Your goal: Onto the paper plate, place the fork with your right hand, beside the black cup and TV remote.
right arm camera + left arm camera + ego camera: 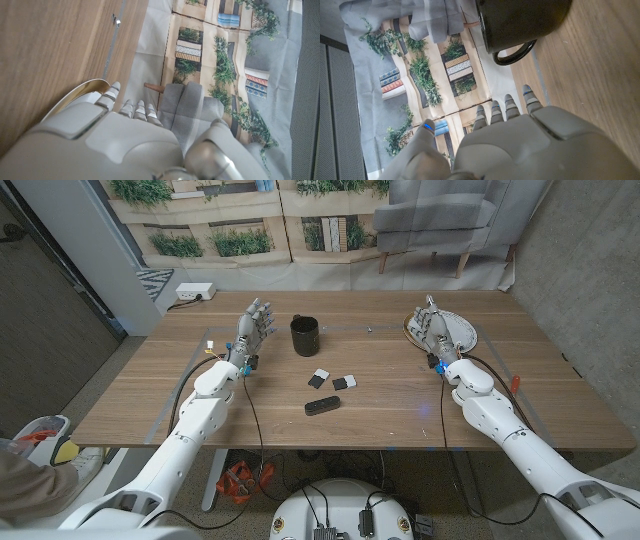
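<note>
The right hand stands upright over the paper plate, fingers apart and pointing away from the robot, with nothing in its grasp. It covers the near left part of the plate, so whatever lies on that part is hidden; a thin pale shape on the plate just beyond the fingers may be the fork, but it is too small to make out for certain. In the right wrist view the back of the right hand takes up the lower part, and just a curved sliver of the plate's rim peeks out past the fingertips; the rest of the plate is cut off behind the hand.

The left hand stands likewise upright with fingers spread and holds nothing. The black cup sits on the surface just to the right of that hand, near but apart from it. In the left wrist view the cup is cropped by the frame edge, showing its lower wall and handle only.

Nearer the robot than the cup, between the two hands, lie the dark TV remote and two small black-and-white objects whose kind cannot be told.
</note>
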Robot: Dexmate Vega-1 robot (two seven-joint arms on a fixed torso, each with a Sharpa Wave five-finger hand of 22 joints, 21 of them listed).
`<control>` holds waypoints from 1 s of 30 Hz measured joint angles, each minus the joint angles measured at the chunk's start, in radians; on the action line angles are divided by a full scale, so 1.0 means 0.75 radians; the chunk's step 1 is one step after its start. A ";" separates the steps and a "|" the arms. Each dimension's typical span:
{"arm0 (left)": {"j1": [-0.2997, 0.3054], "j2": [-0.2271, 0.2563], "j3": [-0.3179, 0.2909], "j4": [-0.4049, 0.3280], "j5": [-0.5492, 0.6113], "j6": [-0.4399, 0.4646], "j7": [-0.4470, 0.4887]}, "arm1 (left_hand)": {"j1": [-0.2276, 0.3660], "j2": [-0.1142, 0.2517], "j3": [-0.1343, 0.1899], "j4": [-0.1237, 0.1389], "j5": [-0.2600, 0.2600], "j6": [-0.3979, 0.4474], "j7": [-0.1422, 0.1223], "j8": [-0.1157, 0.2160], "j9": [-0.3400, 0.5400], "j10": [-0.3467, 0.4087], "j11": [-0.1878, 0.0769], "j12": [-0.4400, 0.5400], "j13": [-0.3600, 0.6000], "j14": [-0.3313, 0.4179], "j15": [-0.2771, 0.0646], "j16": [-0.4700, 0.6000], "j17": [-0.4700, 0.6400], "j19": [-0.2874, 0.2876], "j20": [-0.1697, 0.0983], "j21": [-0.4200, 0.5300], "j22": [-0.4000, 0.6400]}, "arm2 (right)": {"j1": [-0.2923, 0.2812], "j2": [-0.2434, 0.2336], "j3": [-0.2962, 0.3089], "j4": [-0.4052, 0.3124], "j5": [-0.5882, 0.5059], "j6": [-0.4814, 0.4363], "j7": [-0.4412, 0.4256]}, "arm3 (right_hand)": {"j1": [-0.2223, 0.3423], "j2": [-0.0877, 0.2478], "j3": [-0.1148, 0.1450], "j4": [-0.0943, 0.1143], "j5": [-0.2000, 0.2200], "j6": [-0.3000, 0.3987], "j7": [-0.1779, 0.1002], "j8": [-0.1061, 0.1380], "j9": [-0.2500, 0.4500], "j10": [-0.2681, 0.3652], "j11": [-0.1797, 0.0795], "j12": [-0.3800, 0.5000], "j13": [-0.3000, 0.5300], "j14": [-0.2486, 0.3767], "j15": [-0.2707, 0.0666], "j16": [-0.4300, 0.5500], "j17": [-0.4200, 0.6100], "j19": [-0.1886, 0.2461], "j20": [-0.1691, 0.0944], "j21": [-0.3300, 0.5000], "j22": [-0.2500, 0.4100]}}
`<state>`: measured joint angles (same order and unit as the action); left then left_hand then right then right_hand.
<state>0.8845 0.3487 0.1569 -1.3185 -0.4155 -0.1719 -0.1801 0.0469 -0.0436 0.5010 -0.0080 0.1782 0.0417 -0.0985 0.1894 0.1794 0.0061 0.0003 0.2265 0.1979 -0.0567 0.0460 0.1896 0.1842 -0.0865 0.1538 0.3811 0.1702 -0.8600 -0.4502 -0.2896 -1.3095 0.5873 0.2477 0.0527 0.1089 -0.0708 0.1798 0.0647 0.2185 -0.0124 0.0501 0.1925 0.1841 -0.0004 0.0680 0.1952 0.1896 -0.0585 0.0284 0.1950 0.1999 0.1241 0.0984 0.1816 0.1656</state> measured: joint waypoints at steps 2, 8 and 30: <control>0.018 -0.075 -0.089 -0.017 0.026 0.011 -0.017 | 0.000 0.000 0.000 0.000 0.000 0.000 0.000 0.000 0.000 0.000 0.000 0.000 0.000 0.000 0.000 0.000 0.000 0.000 0.000 0.000 0.000 | -0.002 0.006 0.008 -0.002 -0.025 -0.021 0.019 | 0.000 0.000 0.000 0.000 0.000 0.000 0.000 0.000 0.000 0.000 0.000 0.000 0.000 0.000 0.000 0.000 0.000 0.000 0.000 0.000 0.000; 0.030 -0.131 -0.156 -0.030 0.086 0.036 -0.055 | 0.000 0.000 0.000 0.000 0.000 0.000 0.000 0.000 0.000 0.000 0.000 0.000 0.000 0.000 0.000 0.000 0.000 0.000 0.000 -0.007 0.000 | -0.010 0.019 0.027 -0.010 -0.046 -0.032 0.026 | 0.005 0.005 0.000 0.000 0.000 0.000 0.000 0.000 0.000 0.000 0.000 0.000 0.000 0.000 0.000 0.000 0.000 0.000 0.000 0.000 0.000; 0.073 -0.239 -0.294 -0.079 0.207 0.085 -0.132 | 0.000 0.000 0.004 -0.004 0.000 0.000 0.000 0.000 0.000 0.000 0.000 0.000 0.000 0.000 0.000 0.000 0.000 0.007 0.007 -0.017 0.000 | -0.025 0.027 0.037 -0.040 -0.137 -0.039 -0.013 | 0.077 0.028 0.028 -0.050 -0.008 0.051 -0.026 0.016 0.000 0.070 -0.021 0.028 0.006 0.018 -0.041 0.006 -0.006 0.010 -0.010 0.006 0.000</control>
<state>0.9392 0.1696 -0.0638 -1.3779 -0.2603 -0.1081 -0.2793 0.0468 -0.0436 0.5037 -0.0106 0.1781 0.0417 -0.0984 0.1893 0.1792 0.0061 0.0003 0.2265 0.1977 -0.0566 0.0460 0.1896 0.1840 -0.0811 0.1592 0.3683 0.1699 -0.8787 -0.4298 -0.2619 -1.3398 0.4846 0.2183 0.0426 0.1668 -0.0498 0.2004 0.0272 0.2126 0.0256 0.0305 0.2042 0.1839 0.0523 0.0522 0.2165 0.1938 -0.0453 -0.0025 0.1999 0.1951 0.1317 0.0908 0.1858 0.1653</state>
